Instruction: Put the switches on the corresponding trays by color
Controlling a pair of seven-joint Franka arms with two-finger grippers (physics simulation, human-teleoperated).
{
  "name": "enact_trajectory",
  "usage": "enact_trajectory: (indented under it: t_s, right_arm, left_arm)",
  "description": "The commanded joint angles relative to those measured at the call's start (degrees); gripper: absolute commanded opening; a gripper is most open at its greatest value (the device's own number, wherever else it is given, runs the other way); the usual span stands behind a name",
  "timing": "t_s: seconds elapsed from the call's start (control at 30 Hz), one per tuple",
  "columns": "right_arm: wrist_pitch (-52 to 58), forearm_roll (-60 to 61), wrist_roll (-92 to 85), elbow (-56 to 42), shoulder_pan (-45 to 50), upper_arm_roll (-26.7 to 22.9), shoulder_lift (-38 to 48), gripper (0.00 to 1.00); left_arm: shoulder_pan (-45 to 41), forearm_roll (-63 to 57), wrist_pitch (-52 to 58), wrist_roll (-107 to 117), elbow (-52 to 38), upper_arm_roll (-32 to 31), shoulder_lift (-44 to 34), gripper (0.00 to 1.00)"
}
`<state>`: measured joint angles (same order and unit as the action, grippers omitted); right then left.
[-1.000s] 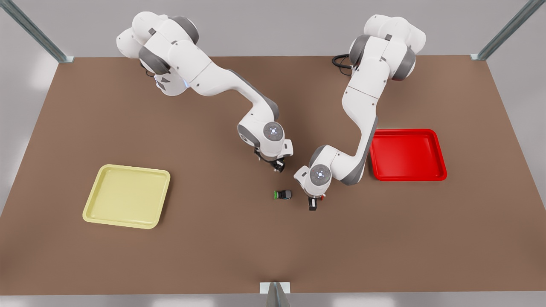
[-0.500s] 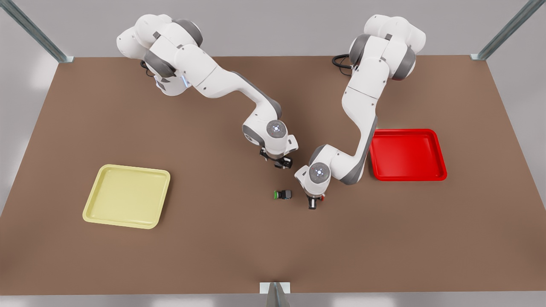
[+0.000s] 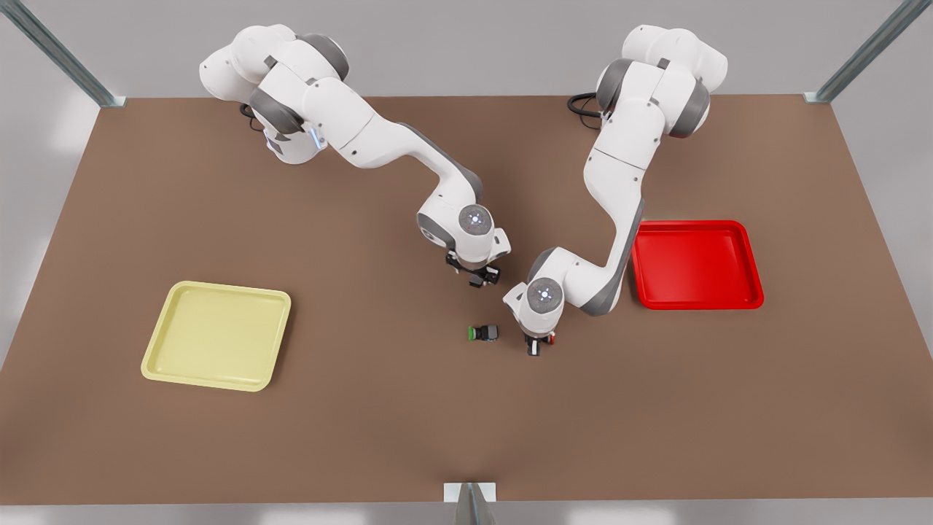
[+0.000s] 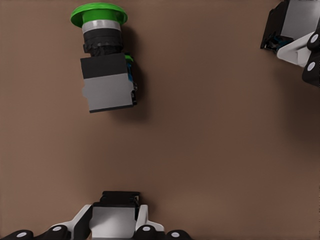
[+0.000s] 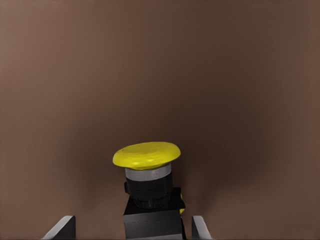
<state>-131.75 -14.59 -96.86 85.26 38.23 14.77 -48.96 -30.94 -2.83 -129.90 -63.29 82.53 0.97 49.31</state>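
- Switches: neither one lies in a tray yet; the yellow tray [image 3: 216, 335] and the red tray [image 3: 696, 264] hold nothing.
- Left tool [image 4: 114, 226] is clenched on the red switch [image 3: 550, 337], mid-desk [image 3: 364, 437].
- Right tool [image 5: 131, 228] is released, straddling the yellow switch [image 5: 146, 155].
- Both deliveries are judged outstanding.

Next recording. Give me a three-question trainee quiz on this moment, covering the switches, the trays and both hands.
1. Multiple choice: what colour is the cap of the free switch lying on the table? A red, B green, C yellow.
2. True or false: the yellow switch already lies in the yellow tray.
3. Fill in: the left hand, at the front view's right, is shut on the ___ switch.

Key
1. B.
2. False. It sits between the open fingers of the right hand, far from that tray.
3. Red. It has not reached the red tray.
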Motion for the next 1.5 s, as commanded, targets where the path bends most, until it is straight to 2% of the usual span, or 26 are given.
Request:
enact_trajectory:
  t_s: [0.0, 0.13, 0.33, 0.47, 0.7, 0.9, 1.13, 1.33, 1.47]
  right_arm:
    - [0.0, 0.0, 0.0, 0.0, 0.0, 0.0, 0.0, 0.67]
    - [-0.1, 0.1, 0.0, -0.4, 0.0, 0.0, 0.0, 0.59]
    - [-0.1, 0.1, 0.0, -0.6, 0.0, 0.0, -0.5, 0.53]
    - [-0.1, 0.1, 0.0, -0.6, 0.0, 0.0, -0.5, 0.48]
    - [-0.1, 0.1, 0.0, -0.6, -0.1, 0.2, -0.5, 0.47]
    - [0.2, 0.3, 0.0, -0.8, -1.2, 0.7, 0.9, 0.47]
    - [3.9, 0.6, -0.1, 0.1, -8.5, 0.0, 6.4, 0.48]
    - [7.6, 0.7, -3.0, 5.2, -17.5, -2.3, 12.6, 0.48]
    - [9.4, 1.0, -16.0, 5.4, -24.4, -7.5, 14.6, 0.48]
  left_arm:
    - [0.1, 0.0, 0.0, 0.0, 0.0, 0.0, 0.0, 0.52]
    - [0.3, 0.2, 0.2, 0.1, 0.0, 0.0, -0.9, 0.52]
    - [0.4, 0.5, 0.8, 0.5, 2.5, -0.1, -4.2, 0.52]
    - [1.4, 0.5, 1.4, 0.0, 11.0, -0.1, -12.4, 0.52]
    - [6.1, 0.3, 3.2, -0.2, 28.2, -0.2, -29.8, 0.52]
    - [11.8, 0.0, 4.1, -2.1, 39.1, -0.2, -40.3, 0.52]
    - [20.1, -0.1, 4.4, -3.9, 48.2, -0.2, -48.4, 0.52]
    - [33.8, -0.2, 7.5, -13.9, 50.8, -0.2, -50.7, 0.52]
    - [36.3, -0.2, 7.4, -16.0, 51.2, -0.1, -49.5, 0.54]
